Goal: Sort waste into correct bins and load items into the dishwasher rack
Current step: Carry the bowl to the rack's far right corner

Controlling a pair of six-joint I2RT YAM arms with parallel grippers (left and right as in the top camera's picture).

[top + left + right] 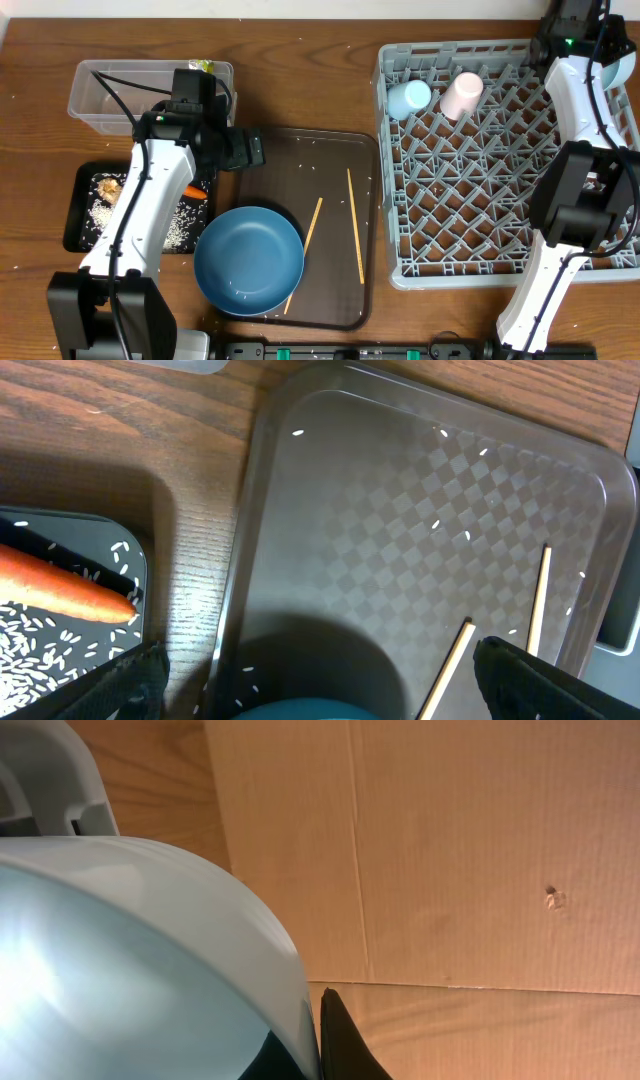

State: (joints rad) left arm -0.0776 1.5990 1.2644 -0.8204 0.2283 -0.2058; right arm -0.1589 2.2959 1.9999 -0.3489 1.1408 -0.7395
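My left gripper (245, 150) (320, 695) is open and empty, above the left edge of the brown serving tray (340, 150). The dark-blue plate (248, 260) (300, 710) lies on that tray with two chopsticks (305, 250) (355, 240) beside it. The black tray (80, 235) holds rice (175, 230), a brown lump (108, 187) and the carrot (195, 192) (60, 585). The clear tub (100, 95) has the yellow-green wrapper (203, 67) at its far rim. My right gripper (600, 45) (320, 1040) is shut on the light-blue bowl's (130, 960) rim at the rack's (500, 180) far right corner. The light-blue cup (408, 98) and pink cup (462, 95) lie in the rack. No napkin shows.
Loose rice grains are scattered on the serving tray (400, 510) and on the wooden table (300, 80). A cardboard surface (480, 850) fills the background of the right wrist view.
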